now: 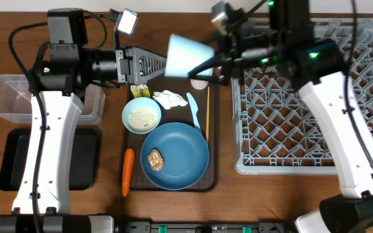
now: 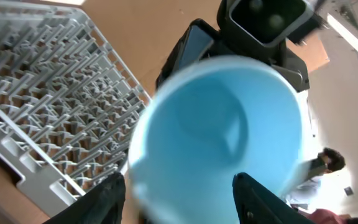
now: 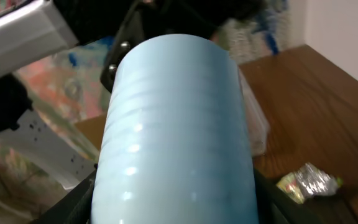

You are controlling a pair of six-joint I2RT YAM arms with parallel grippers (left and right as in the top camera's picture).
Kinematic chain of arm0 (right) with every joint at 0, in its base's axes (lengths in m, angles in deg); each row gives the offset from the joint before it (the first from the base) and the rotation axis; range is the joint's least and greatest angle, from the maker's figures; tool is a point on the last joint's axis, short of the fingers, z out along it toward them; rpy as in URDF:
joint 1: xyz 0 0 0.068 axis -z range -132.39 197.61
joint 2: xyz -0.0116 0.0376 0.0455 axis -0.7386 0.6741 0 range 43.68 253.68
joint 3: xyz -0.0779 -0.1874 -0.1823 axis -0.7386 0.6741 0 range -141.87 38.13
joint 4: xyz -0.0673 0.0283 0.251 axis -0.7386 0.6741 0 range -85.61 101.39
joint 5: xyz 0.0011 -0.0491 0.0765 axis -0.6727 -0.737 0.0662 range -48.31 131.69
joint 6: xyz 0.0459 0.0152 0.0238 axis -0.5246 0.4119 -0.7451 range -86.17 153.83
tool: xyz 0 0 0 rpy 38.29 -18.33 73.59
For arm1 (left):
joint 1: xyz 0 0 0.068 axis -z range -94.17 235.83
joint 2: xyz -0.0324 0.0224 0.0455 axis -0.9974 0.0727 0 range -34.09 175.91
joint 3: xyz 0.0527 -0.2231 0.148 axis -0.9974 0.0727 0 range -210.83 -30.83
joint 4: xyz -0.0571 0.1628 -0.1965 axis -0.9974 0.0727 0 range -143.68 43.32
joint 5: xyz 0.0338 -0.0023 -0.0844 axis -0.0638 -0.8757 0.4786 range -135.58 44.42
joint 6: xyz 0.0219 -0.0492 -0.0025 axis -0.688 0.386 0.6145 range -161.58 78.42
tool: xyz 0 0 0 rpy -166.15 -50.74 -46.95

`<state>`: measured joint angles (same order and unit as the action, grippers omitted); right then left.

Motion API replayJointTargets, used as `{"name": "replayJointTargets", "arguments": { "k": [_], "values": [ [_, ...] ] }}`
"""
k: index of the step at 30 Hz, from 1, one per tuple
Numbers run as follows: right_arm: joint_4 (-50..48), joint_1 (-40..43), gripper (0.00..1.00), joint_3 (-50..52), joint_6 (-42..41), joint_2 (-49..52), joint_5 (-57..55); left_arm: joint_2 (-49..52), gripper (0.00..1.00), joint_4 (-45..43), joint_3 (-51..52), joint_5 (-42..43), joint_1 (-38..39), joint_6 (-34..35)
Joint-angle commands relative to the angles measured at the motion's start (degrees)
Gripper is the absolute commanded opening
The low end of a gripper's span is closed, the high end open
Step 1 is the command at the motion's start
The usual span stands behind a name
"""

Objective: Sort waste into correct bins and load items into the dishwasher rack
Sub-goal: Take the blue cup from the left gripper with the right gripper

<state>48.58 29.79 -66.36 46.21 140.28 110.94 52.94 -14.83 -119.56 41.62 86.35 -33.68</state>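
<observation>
My right pincer (image 1: 216, 61) is clamped on the light blue cup (image 1: 188, 55) and holds it on its side in the air, mouth turned toward my left pincer (image 1: 163, 65). The left fingers (image 2: 112, 200) stand apart just at the cup's rim; I cannot tell whether they touch it. Below the cup, on the brown serving tray (image 1: 173, 188), lie the crumpled silver-and-yellow-green wrapper (image 1: 140, 92), the crumpled white napkin (image 1: 168, 98), the pale blue knife (image 1: 193, 110) and, beside it, the thin wooden chopstick (image 1: 208, 113). Nearer my base sits the small light blue bowl (image 1: 141, 115) with white rice grains (image 1: 142, 118) in it, touching the large round blue plate (image 1: 186, 158), which carries the small brown food lump (image 1: 155, 160). The small orange carrot (image 1: 127, 171) lies at the tray's left edge, just beside the plate. Further out to my right stands the grey dishwasher rack (image 1: 303, 129). Well apart on my left are the clear plastic tub (image 1: 11, 97) and the shallow black tray (image 1: 15, 158).
</observation>
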Motion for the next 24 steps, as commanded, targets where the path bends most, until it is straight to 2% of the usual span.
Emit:
{"name": "replayJointTargets", "arguments": {
  "k": [1, 6, 13, 18, 20, 24],
  "values": [
    [0.94, 5.03, 0.43, -0.52, -4.17, -1.75, -4.37, -0.2, 0.58, -0.44, -0.28, 2.12, 0.42, -0.11],
    [7.41, 14.27, 0.44, -0.52, -7.37, -5.6, -13.66, -0.2, 0.59, -0.57, -0.28, 2.12, 0.42, -0.11],
    [24.13, 26.77, 0.45, -0.52, -19.87, -13.03, -47.21, -0.22, 0.59, -0.57, -0.28, 2.12, 0.42, -0.11],
    [35.58, 34.6, 0.48, -0.52, -23.61, -15.39, -64.32, -0.22, 0.59, -0.57, -0.28, 2.14, 0.42, 0.57],
    [38.77, 37.38, 0.49, -0.46, -24.41, -15.04, -69.35, -0.22, 0.59, -0.57, -0.28, 2.12, 0.42, 0.87],
    [42.4, 42.25, 0.49, -0.37, -25.31, -13.22, -70.55, -0.22, 0.59, -0.57, -0.28, 2.14, 0.42, 1.44]
  ]
}}
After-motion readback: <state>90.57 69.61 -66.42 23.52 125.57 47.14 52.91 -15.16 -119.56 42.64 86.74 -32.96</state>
